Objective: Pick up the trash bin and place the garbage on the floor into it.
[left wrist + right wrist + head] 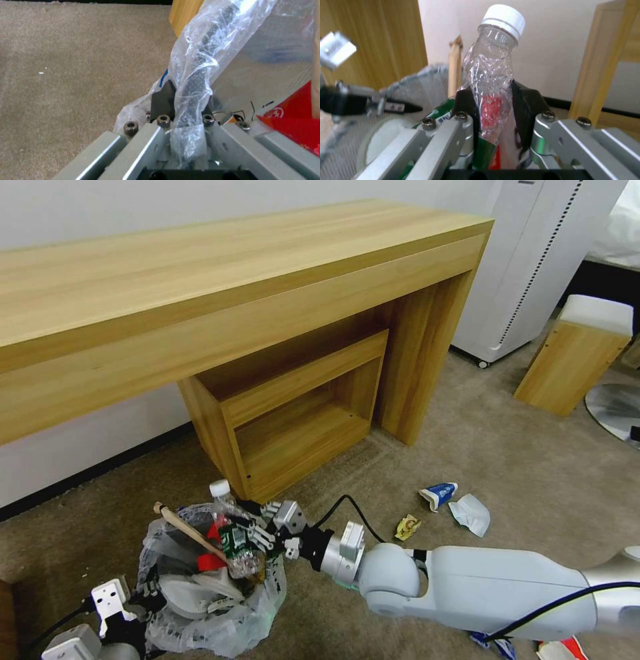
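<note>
The right hand (257,537) is closed on a crushed clear bottle (490,75), its two dark fingers (526,100) pressing the crumpled body from either side. The bottle has a white cap (505,16) and a green label, and in the head view it stands roughly upright over the open mouth of the trash bin (213,587), cap uppermost. The right arm reaches in low across the carpet from the robot's right side, with a black cable looping above its wrist.

The left hand (183,110) is clamped on the bin's rim, where the rim and the crinkly plastic bag (196,57) are pinched together between its fingers; in the head view it sits at the bin's near-left edge. Inside the bin lie a white slipper (193,590), red wrappers (210,561) and a wooden stick (190,530) that leans out over the rim.

On the beige floor (520,460), well apart from the bin toward the robot's right, lie a blue-and-white wrapper (438,493), a crumpled white piece (471,513) just beside it, and a small yellow wrapper (407,527) nearer the arm. More litter with blue and red shows beneath the right arm at the near edge. Behind the bin stands a wooden bench (233,267) with an open shelf unit (293,407) tucked under it.
</note>
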